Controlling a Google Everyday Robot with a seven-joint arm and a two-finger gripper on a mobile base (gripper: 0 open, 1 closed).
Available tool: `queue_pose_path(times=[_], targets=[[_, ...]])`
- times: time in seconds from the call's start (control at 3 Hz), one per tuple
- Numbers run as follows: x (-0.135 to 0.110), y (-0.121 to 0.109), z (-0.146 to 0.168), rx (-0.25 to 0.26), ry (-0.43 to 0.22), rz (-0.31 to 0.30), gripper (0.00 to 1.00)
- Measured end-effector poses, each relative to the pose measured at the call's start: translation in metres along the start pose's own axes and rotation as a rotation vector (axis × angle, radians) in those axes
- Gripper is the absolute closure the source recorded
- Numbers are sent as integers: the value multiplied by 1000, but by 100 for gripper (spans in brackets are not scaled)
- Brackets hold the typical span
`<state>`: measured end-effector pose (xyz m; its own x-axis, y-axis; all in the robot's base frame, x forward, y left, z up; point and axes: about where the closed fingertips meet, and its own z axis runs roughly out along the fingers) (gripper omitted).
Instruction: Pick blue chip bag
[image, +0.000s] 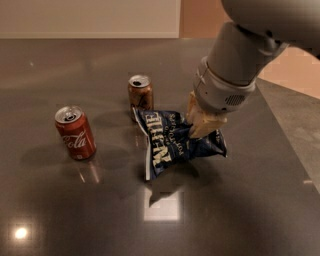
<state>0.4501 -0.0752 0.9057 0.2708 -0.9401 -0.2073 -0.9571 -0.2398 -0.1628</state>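
The blue chip bag (172, 143) is a crinkled navy foil bag with cream block lettering. It hangs tilted above the dark table, its shadow below it. My gripper (201, 125) comes down from the upper right and is shut on the bag's right upper part, its tan fingers (205, 123) pinching the foil. The grey arm fills the upper right of the camera view.
A brown-orange can (140, 93) stands upright just behind the bag. A red cola can (75, 132) stands upright to the left. The dark glossy table (100, 215) ends at its right edge (295, 150); a pale floor lies beyond.
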Motion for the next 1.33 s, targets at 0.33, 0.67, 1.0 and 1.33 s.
queue_pose_path(times=[0.33,0.67,1.0,1.33], targets=[[-3,-1,-33,11,-37,-28,100],[-9,1,-67,22,-91,-60,100],[-15,-1,-92,32,-137,-87,100],[-20,-5,-115,58,-174,-113,100]])
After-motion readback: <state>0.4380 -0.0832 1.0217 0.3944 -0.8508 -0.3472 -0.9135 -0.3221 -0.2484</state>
